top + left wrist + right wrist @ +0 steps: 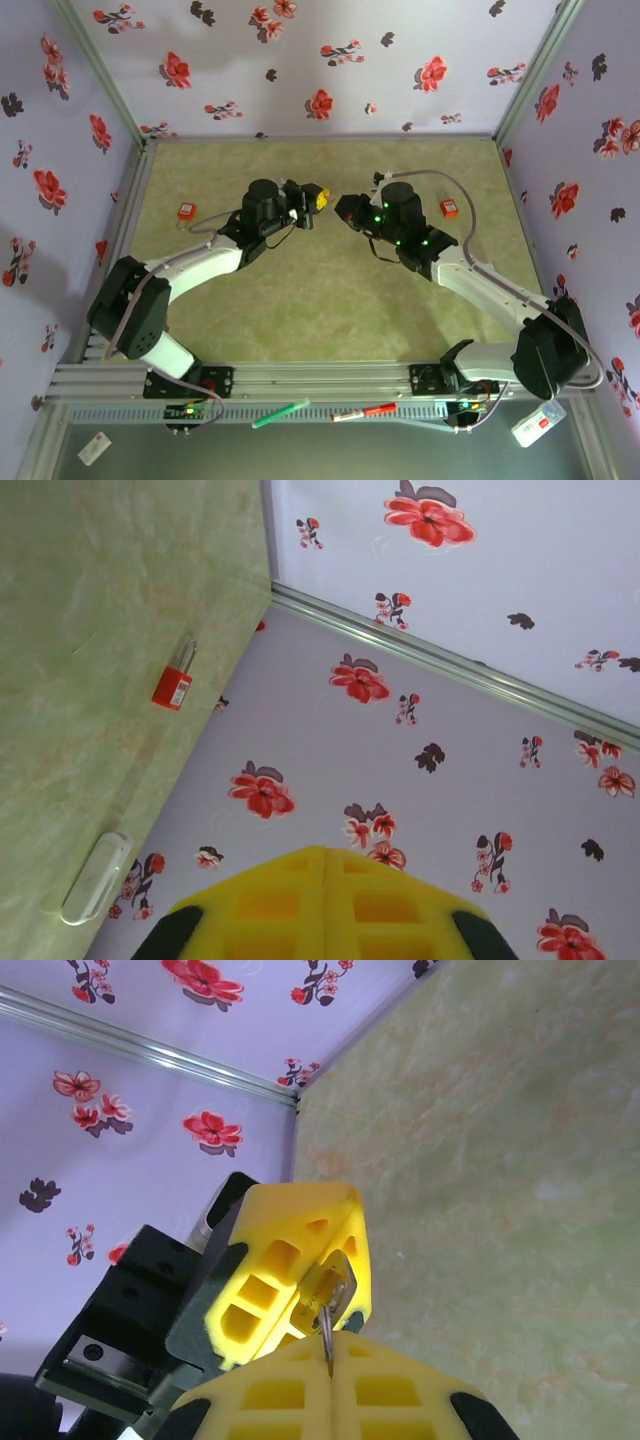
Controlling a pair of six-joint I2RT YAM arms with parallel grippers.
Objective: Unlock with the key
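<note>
- Two arms reach out over the table [300, 320], and we count two pincers: the left pincer [320, 199] and the right pincer [345, 210], nose to nose mid-table.
- We count two red padlocks: the left-hand padlock [187, 211] and the right-hand padlock [450, 208]. Each lies flat, well apart from the pincers.
- There is one key [325, 1288], and the right wrist view gives it to us. Its brassy part is just in front of the left pincer's yellow pads, and a thin metal part runs down into the seam of the right pincer's pads. So only the right pincer is clamped on the key.
- From the top view, the key is too small for us to make out.
- The left wrist view adds its own pads pressed together, with the right-hand padlock beyond, near the foot of the wall.
- On the near ledge we count one green marker [280, 413] and one red marker [363, 411].
</note>
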